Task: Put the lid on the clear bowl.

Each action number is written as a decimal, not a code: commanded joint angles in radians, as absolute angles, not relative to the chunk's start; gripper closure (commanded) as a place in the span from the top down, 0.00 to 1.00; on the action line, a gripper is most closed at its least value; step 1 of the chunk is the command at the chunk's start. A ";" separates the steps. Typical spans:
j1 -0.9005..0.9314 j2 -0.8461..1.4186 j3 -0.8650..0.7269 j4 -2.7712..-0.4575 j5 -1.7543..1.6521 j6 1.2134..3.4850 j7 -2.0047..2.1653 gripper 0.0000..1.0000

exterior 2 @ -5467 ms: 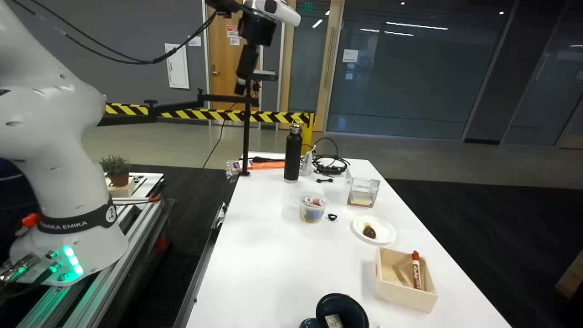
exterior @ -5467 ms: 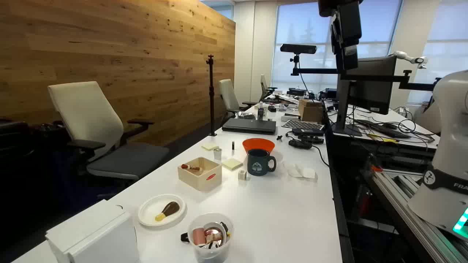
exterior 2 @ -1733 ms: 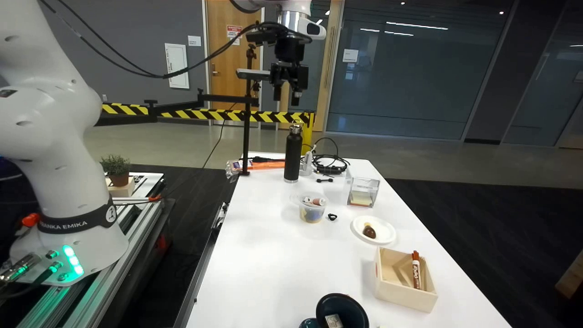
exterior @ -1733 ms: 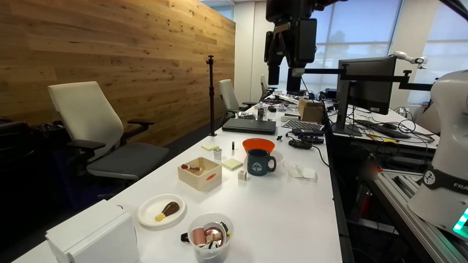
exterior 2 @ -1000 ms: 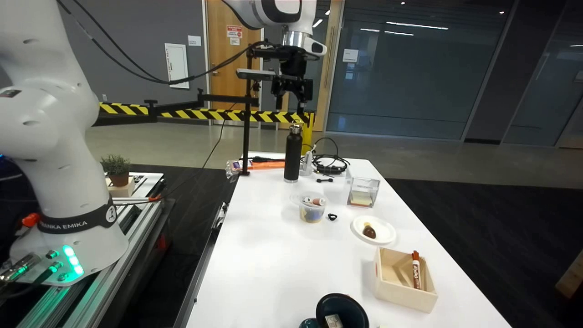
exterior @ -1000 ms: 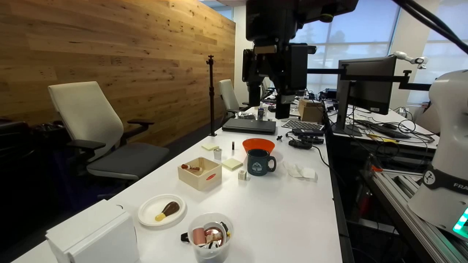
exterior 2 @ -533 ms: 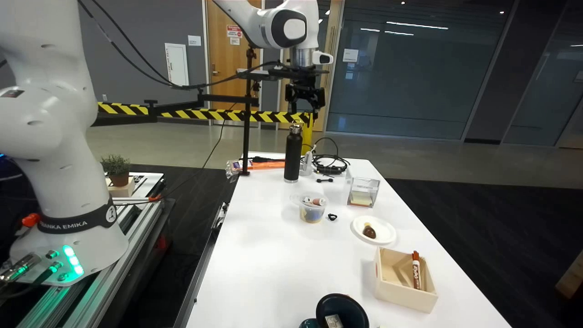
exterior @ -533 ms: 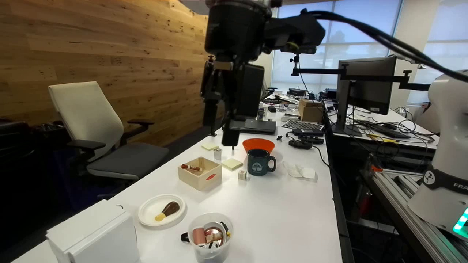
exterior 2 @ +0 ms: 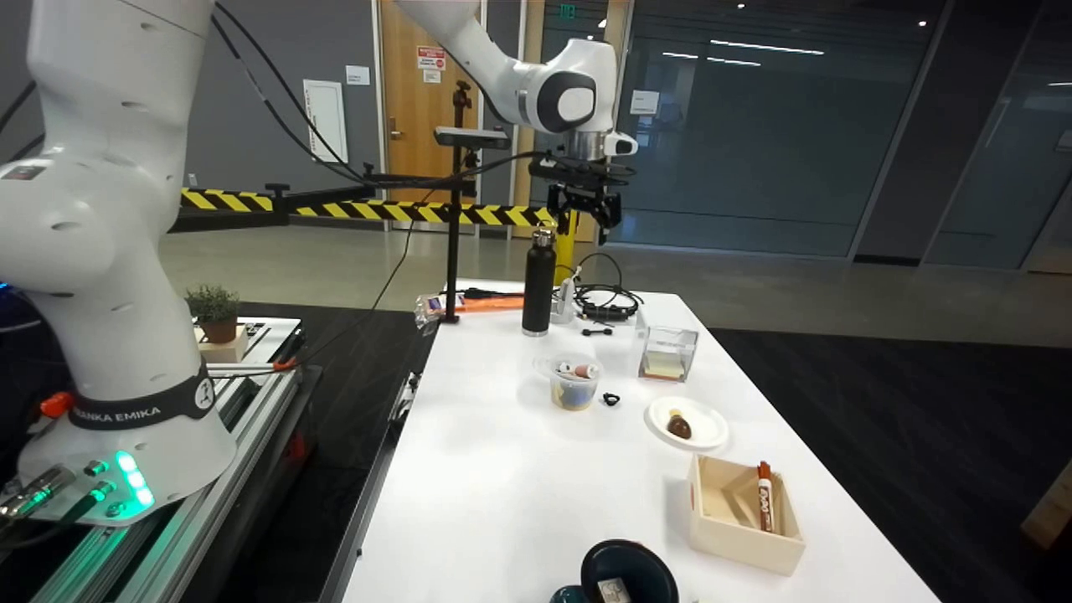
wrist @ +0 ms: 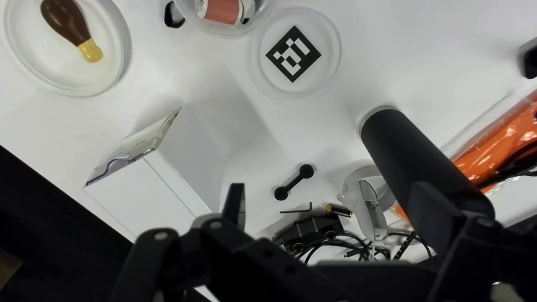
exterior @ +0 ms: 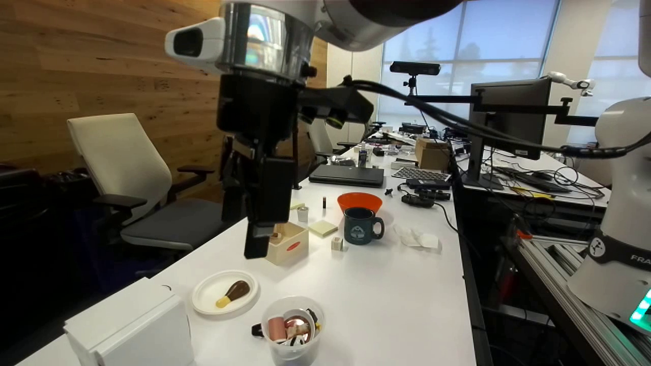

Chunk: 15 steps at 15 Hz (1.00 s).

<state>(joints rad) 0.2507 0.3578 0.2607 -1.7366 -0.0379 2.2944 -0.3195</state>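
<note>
The lid [wrist: 297,53] is a pale round disc with a black-and-white square pattern. It lies flat on the table beside the clear bowl in the wrist view and shows faintly in an exterior view [exterior 2: 546,366]. The clear bowl [wrist: 226,32] stands upright with small items inside; it shows in both exterior views [exterior: 301,354] [exterior 2: 574,395]. My gripper [exterior: 244,226] hangs well above the table, pointing down. It is open and empty, its fingers wide apart in the wrist view [wrist: 331,212] and in an exterior view [exterior 2: 580,230]. The lid is ahead of the fingertips, not between them.
A tall black bottle [wrist: 419,155] stands near the lid. A clear-and-white box [exterior 2: 667,352] and a white plate [exterior 2: 712,427] with a brown item are near the bowl. A black dumbbell-shaped piece [wrist: 294,181] and cables lie under the gripper. A wooden box [exterior 2: 745,544] stands farther off.
The arm has swung in and lowered; the gripper has turned from tilted to pointing down and moved toward the bowl's end of the table. The lid, bowl and other objects look unmoved.
</note>
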 commanded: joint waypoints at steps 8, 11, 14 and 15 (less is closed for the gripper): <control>0.293 0.644 0.238 -1.516 -0.122 2.270 -0.361 1.00; 0.292 0.694 0.225 -1.509 -0.136 2.283 -0.371 1.00; 0.263 0.734 0.217 -1.527 -0.140 2.338 -0.409 1.00; 0.254 0.750 0.216 -1.527 -0.137 2.361 -0.419 1.00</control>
<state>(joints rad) 0.2756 0.7000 0.2185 -1.5516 -0.1082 2.3110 -0.3870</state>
